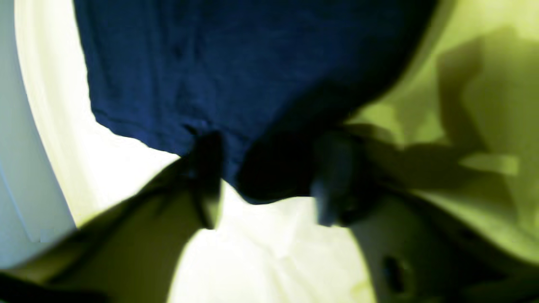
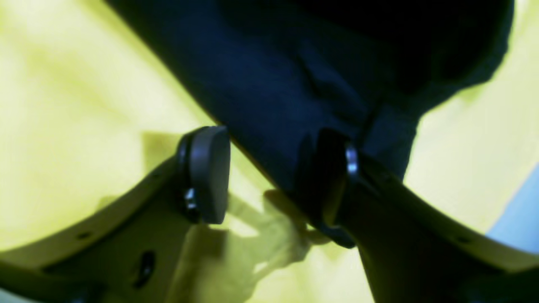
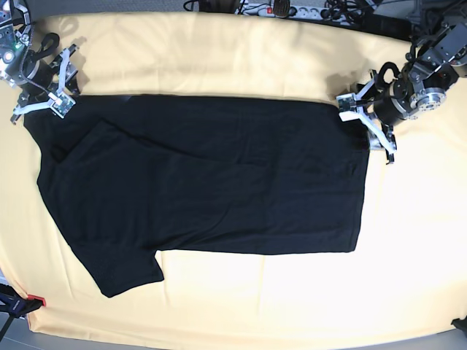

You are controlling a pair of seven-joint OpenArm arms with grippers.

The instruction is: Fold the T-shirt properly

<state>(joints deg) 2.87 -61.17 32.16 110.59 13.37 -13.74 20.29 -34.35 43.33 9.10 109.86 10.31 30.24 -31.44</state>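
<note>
Large black short-sleeved cloth T-shirt (image 3: 204, 175) flat on pale yellow cloth-covered surface (image 3: 219, 58), plain side up. Left gripper (image 1: 269, 176) at shirt's hem corner, right gripper (image 2: 269, 176) at shoulder edge; both sets of fingers spread, straddling cloth, not pinching. Get both layers between fingers, close together, lift evenly.

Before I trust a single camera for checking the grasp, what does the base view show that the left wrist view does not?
Only the base view shows the whole T-shirt spread flat, one sleeve at its lower left, both arms at its far corners, the right pincer and a power strip behind. Only the left wrist view shows the left pincer close up, its fingers straddling the shirt's hem, though blurred. Both share the dark shirt on the yellow table cloth.
</note>
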